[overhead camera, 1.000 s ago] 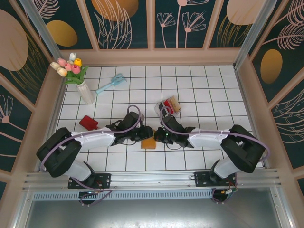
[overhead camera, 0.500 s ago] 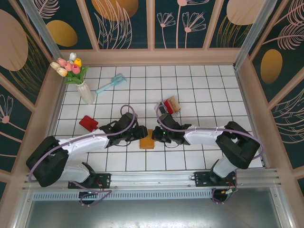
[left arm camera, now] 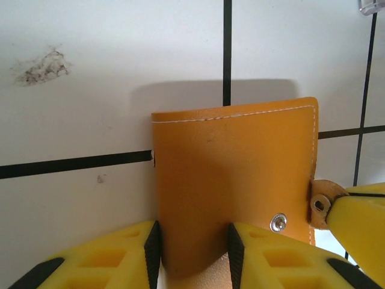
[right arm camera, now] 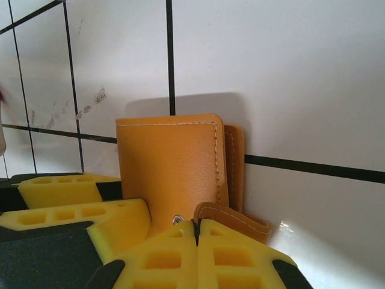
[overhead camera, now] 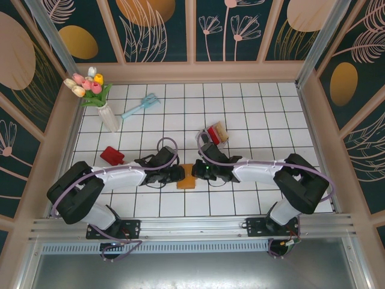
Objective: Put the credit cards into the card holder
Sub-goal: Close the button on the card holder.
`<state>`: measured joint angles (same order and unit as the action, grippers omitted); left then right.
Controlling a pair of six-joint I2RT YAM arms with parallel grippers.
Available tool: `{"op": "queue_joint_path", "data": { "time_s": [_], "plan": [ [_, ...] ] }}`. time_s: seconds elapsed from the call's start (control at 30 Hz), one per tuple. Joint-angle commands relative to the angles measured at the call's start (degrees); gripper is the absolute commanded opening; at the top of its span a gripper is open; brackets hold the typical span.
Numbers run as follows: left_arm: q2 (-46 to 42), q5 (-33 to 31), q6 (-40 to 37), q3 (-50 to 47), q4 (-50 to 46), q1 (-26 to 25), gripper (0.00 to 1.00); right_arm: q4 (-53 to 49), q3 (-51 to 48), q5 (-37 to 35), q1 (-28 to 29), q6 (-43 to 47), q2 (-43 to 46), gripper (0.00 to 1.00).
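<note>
Card holder (overhead camera: 186, 179) on the tabletop (overhead camera: 252, 108): left hand (left arm camera: 194, 244) open astride its edge, right hand (right arm camera: 197, 230) pressed together on its snap tab (right arm camera: 236, 220).

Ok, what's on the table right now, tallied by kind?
Orange leather wallet: 1
Clear tray holding cards: 1
Red flat piece: 1
Flower vase: 1
Light blue handled tool: 1
Total: 5

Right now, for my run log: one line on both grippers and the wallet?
left gripper: straddles wallet edge, grip unclear | right gripper: shut on tab | wallet: folded, tab unsnapped
</note>
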<state>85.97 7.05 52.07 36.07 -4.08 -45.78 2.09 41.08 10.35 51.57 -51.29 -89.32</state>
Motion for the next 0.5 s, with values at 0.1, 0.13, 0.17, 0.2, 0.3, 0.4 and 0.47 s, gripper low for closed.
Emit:
{"op": "queue_joint_path", "data": {
  "time_s": [0.1, 0.13, 0.17, 0.2, 0.3, 0.4, 0.47],
  "plan": [
    [2.44, -0.10, -1.16, -0.19, -0.08, -0.19, 0.36, -2.85, 3.92, 3.03, 0.56, 2.52, -0.30, 0.00],
    [2.51, -0.09, -1.17, -0.17, -0.05, -0.18, 0.36, -2.85, 4.17, 3.18, 0.63, 2.55, -0.37, 0.00],
    [2.62, -0.06, -1.27, -0.17, -0.05, -0.13, 0.36, -2.94, 4.43, 3.35, 0.83, 2.55, -0.63, 0.00],
    [2.71, -0.01, -1.26, -0.19, -0.05, -0.18, 0.35, -3.54, 4.88, 3.61, 0.82, 2.54, -1.29, 0.00],
    [2.54, -0.10, -0.94, -0.30, 0.03, -0.18, 0.35, -4.78, 6.16, 3.74, 1.24, 2.84, -3.14, 0.00],
    [2.02, -0.19, -0.74, -0.47, 0.29, -0.13, 0.34, -6.48, 7.15, 2.98, 1.43, 2.49, -4.72, 0.00],
    [1.83, -0.16, -0.68, -0.48, 0.34, -0.20, 0.34, -7.55, 7.85, 2.42, 1.51, 2.63, -5.74, 0.01]
  ]
}}
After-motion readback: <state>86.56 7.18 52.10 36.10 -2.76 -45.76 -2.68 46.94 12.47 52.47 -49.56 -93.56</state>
